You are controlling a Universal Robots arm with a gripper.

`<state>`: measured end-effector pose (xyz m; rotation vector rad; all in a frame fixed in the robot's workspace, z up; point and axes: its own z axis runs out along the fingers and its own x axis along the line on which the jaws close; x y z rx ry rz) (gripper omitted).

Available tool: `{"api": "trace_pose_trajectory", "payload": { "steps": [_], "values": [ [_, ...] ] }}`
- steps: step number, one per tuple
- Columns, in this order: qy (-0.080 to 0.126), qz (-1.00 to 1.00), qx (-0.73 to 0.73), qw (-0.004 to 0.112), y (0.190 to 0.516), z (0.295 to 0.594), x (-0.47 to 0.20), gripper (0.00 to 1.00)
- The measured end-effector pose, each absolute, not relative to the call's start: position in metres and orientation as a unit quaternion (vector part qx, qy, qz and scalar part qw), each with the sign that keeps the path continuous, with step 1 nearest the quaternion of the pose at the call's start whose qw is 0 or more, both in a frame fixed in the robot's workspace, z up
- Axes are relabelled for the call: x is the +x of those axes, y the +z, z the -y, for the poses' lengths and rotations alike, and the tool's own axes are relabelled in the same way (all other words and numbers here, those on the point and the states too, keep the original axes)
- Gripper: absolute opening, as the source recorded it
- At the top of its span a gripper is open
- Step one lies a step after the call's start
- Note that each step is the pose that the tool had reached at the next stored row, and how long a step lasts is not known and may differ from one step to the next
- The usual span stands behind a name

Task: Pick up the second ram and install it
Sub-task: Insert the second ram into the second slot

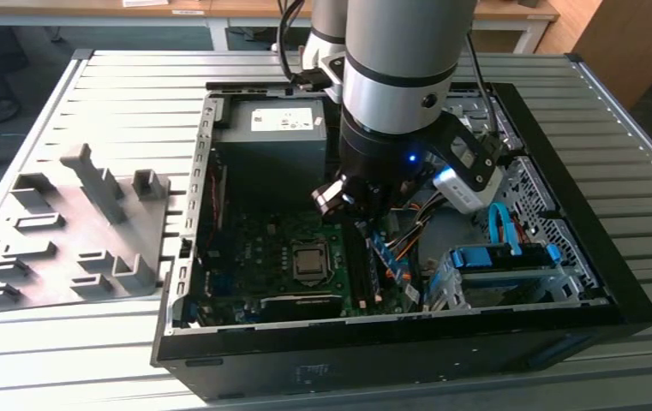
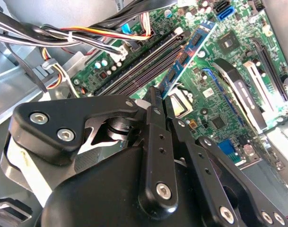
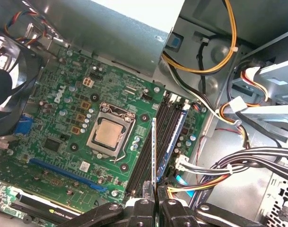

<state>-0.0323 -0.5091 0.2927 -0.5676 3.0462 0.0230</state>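
The second ram point(image 3: 154, 151) is a thin blue-green strip, seen edge-on in the first wrist view and as a blue board with dark chips point(image 2: 188, 52) in the second wrist view. My gripper point(image 3: 156, 204) is shut on one end of it, and the black fingers point(image 2: 153, 123) pinch its edge. The strip is turned at an angle to the long black memory slots point(image 3: 144, 142), over the slots nearest the processor socket point(image 3: 109, 135). I cannot tell whether it touches a slot. In the exterior view my gripper point(image 1: 343, 201) hangs inside the open computer case point(image 1: 554, 282), above the motherboard.
Another blue memory stick point(image 3: 176, 132) stands in the slot nearest the cable bundles point(image 3: 219, 165). A fan point(image 3: 6, 80) sits at the board's edge. Blue drive brackets point(image 1: 503, 261) and the power supply point(image 1: 268, 137) flank the arm. A grey fixture tray point(image 1: 74, 231) lies outside the case.
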Motion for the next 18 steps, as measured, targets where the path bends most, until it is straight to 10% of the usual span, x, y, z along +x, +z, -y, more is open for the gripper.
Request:
{"api": "trace_pose_trajectory", "payload": {
  "steps": [18],
  "values": [
    [0.005, -0.985, -0.168, 0.021, 0.2927, 0.5091, -0.0323, 0.14]
  ]
}}
